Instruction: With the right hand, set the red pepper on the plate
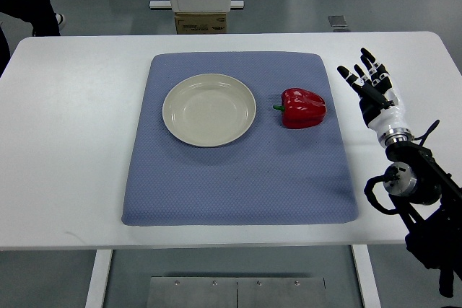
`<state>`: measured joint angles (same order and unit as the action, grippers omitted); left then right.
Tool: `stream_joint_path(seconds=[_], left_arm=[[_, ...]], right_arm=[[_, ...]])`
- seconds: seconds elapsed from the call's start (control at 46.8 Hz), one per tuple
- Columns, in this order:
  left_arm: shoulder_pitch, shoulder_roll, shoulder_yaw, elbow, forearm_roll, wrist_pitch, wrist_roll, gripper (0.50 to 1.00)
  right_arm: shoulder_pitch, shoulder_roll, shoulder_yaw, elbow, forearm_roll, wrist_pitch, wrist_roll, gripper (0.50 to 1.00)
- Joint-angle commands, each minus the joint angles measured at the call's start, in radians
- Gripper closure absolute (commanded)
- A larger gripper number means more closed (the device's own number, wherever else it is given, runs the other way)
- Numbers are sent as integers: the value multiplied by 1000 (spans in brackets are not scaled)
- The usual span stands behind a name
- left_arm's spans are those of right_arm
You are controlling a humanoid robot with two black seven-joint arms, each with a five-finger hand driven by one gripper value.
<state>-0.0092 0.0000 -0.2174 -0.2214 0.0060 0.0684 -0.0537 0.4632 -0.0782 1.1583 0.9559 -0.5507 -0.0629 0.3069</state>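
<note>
Right robot hand (374,90), black-fingered with a white wrist, hovered over the white table (65,142) beside the blue quilted mat (238,185), fingers spread and holding nothing. Glossy red bell pepper (303,107) lay on its side on the mat, green stem toward the round cream plate (209,110), just right of it and not touching.

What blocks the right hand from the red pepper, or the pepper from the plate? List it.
Nothing visible. The right hand is open over the white table, right of the red pepper, with only bare table and blue mat between them. The plate lies empty left of the pepper, with bare mat between.
</note>
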Motion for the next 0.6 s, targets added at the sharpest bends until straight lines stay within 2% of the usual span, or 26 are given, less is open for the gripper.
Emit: stream_joint_path(seconds=[0.0, 0.577], left_arm=[[0, 0, 0, 0, 0, 1, 0, 500], [8, 0, 1, 0, -1, -1, 0, 500]], right_arm=[[0, 0, 0, 0, 0, 0, 0, 509], [0, -6, -9, 0, 0, 2, -12, 507]])
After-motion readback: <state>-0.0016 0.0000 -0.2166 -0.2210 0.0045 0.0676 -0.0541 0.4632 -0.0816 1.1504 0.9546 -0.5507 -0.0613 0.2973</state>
